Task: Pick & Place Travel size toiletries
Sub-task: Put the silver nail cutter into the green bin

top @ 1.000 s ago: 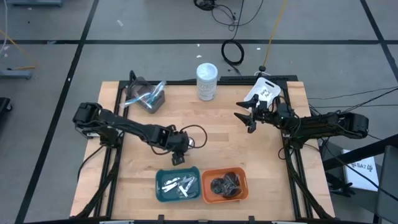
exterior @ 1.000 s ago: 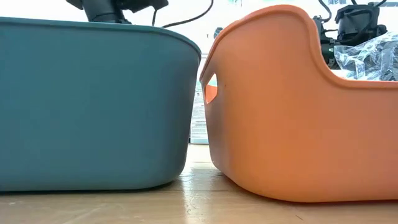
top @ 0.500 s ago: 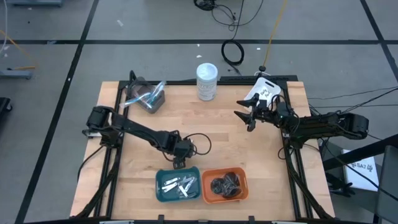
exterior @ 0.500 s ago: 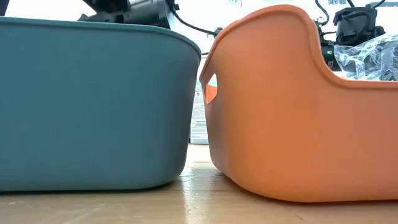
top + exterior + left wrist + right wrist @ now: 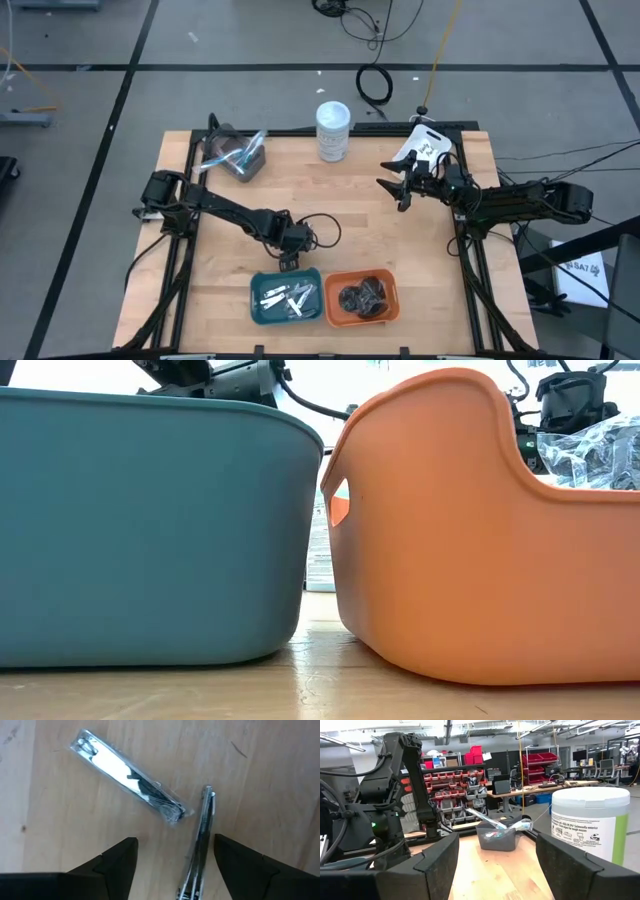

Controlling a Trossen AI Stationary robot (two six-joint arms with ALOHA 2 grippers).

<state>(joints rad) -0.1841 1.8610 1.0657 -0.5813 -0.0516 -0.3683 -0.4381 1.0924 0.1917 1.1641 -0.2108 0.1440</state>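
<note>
My left gripper [image 5: 175, 872] is open and points down at the wooden table, just beyond the teal tray's far rim [image 5: 287, 272]. Two slim silver toiletry pieces lie flat on the wood under it. One, in clear wrap [image 5: 130, 775], lies ahead of the fingers. The other [image 5: 201, 840] reaches in between them, close to one finger [image 5: 245, 865]; I see no touch. The teal tray holds several silver-white pieces [image 5: 287, 297]. The orange tray holds dark bundles [image 5: 362, 297]. My right gripper [image 5: 400, 190] waits open above the table's right side.
A tall white-lidded jar [image 5: 333, 130] stands at the far edge. A grey bin with clear-wrapped stuff [image 5: 235, 155] sits at the far left. The teal tray [image 5: 150, 530] and orange tray [image 5: 470, 530] stand side by side at the near edge. Bare wood lies mid-table.
My left gripper has moved a little toward the near edge and the teal tray as its arm stretched out, and has come down toward the table; it is still moving. My right arm has kept still.
</note>
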